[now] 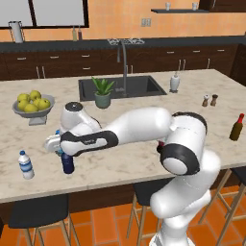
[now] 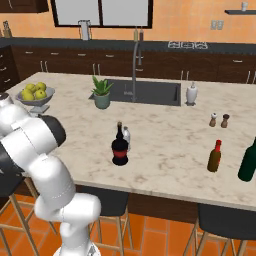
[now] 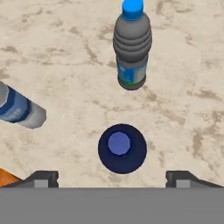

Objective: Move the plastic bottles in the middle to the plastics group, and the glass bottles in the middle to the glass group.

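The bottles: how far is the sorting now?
Done: the navy bottle stands by the blue-capped water bottle. In hand: nothing; the gripper is open above it. Left: the black bottle and the clear bottle wait mid-counter, far from the brown bottle.

Glossy white arm (image 1: 144, 126), black joints

Two water bottles (image 3: 132, 46) (image 3: 19, 109), one navy bottle (image 3: 122, 148), one black bottle (image 2: 119, 146), one clear bottle (image 2: 127, 137), one brown bottle (image 2: 214, 156), one green bottle (image 2: 248, 161), two shakers (image 2: 213, 120) (image 2: 225, 121), one plant (image 2: 102, 92), one fruit bowl (image 1: 33, 108).
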